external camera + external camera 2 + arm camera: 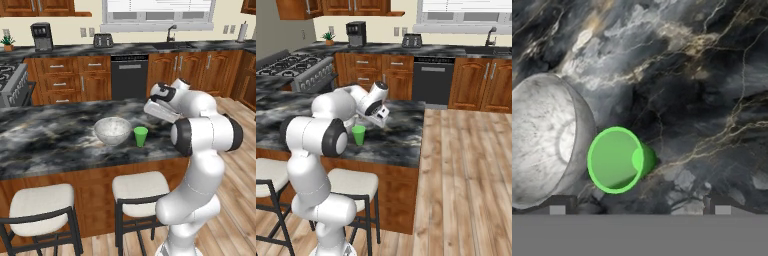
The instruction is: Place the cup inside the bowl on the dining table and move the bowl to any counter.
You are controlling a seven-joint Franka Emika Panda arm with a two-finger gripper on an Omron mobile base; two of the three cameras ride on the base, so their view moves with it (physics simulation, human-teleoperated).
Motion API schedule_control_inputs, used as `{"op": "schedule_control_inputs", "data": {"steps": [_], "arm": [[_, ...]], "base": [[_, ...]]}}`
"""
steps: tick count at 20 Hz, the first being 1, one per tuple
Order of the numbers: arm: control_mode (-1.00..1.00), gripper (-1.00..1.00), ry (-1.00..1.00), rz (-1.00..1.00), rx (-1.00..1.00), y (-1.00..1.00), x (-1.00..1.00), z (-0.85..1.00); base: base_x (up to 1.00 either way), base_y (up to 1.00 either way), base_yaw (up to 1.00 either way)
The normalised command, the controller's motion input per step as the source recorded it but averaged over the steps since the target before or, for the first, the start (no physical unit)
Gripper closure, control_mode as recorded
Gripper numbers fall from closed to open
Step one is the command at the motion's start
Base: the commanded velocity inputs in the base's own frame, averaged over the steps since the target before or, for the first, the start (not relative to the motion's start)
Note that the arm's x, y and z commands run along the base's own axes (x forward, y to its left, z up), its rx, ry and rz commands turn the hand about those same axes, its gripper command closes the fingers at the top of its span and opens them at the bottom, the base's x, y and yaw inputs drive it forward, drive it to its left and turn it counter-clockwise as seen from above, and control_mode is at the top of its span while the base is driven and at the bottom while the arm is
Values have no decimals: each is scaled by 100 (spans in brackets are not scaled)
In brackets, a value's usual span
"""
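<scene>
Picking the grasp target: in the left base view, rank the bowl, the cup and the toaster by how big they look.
1. The bowl, widest by far.
2. and 3. The cup and the toaster look much alike; the toaster sits farther off on the back counter, so I will not rank them.

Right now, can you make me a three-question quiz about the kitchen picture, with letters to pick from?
1. Where does the cup stand?
A. on the dining table, beside the bowl
B. inside the bowl
C. on a stool

2. What colour is the cup?
A. red
B. bright green
C. blue

3. How is the gripper?
A. shut on the cup
B. shut on the bowl
C. open, holding nothing

Answers:
1 A: in the left base view the cup stands upright on the marbled top, just next to the bowl.
2 B: it is green in every view.
3 C: in the hand view the two finger tips stand wide apart above the table, touching neither thing.
</scene>
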Motion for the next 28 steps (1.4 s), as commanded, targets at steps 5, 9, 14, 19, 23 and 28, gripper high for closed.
{"op": "schedule_control_inputs", "data": {"steps": [5, 9, 14, 19, 23, 28], "arm": [[-100, -100, 0, 0, 0, 1, 4, -15], [-100, -100, 0, 0, 0, 3, 1, -19], [-100, -100, 0, 0, 0, 5, 0, -16], [-100, -100, 0, 0, 0, 10, 0, -13], [-100, -100, 0, 0, 0, 13, 0, -7], [-100, -100, 0, 0, 0, 12, 0, -8]], "base": [[0, 0, 0], [0, 0, 0], [0, 0, 0], [0, 0, 0], [0, 0, 0], [0, 0, 0]]}}
